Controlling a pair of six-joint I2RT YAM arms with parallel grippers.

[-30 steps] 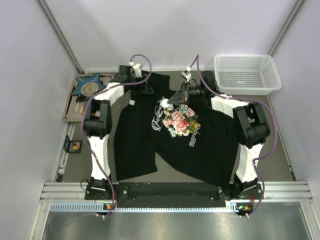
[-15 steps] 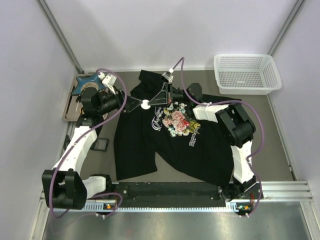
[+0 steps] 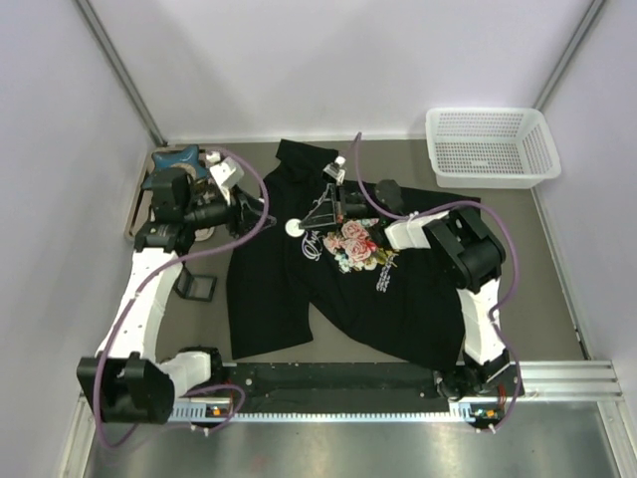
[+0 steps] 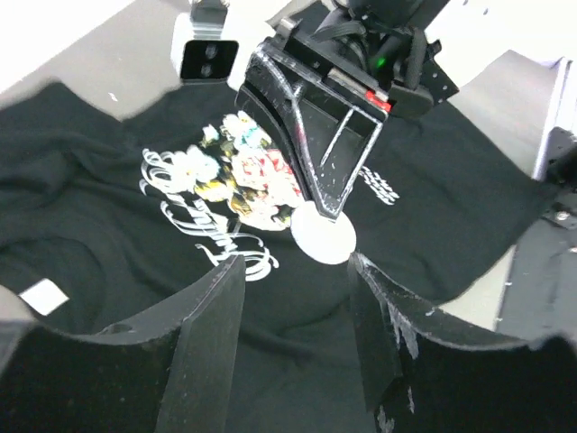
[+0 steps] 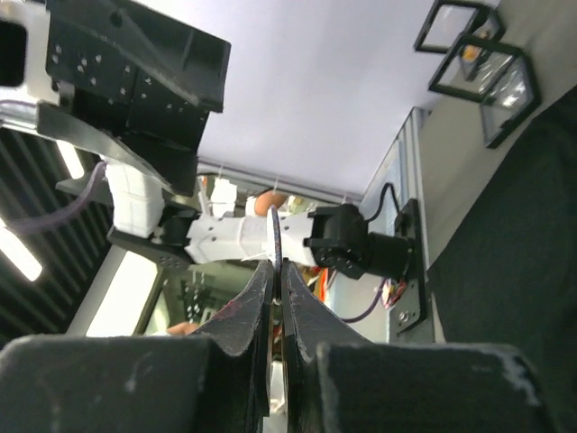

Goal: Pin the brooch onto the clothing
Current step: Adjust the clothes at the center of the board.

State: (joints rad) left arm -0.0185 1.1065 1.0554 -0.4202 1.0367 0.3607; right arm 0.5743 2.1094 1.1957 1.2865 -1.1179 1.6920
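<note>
Top view: the clothing [image 3: 398, 289] lies spread flat at centre frame. The right gripper [image 3: 302, 225] pinches the brooch [image 3: 294, 228] just left of the rose print [image 3: 355, 244], with the left gripper [image 3: 257, 213] close beside it. Left wrist view: the left fingers [image 4: 212, 334] stand apart and empty, and the brooch [image 4: 323, 240] sits beside the lettering [image 4: 212, 236]; whether it touches the cloth cannot be told. Right wrist view: the fingers [image 5: 243, 316] clamp the brooch edge-on. Judgement: the brooch is in place over the clothing, pinning not yet done.
</note>
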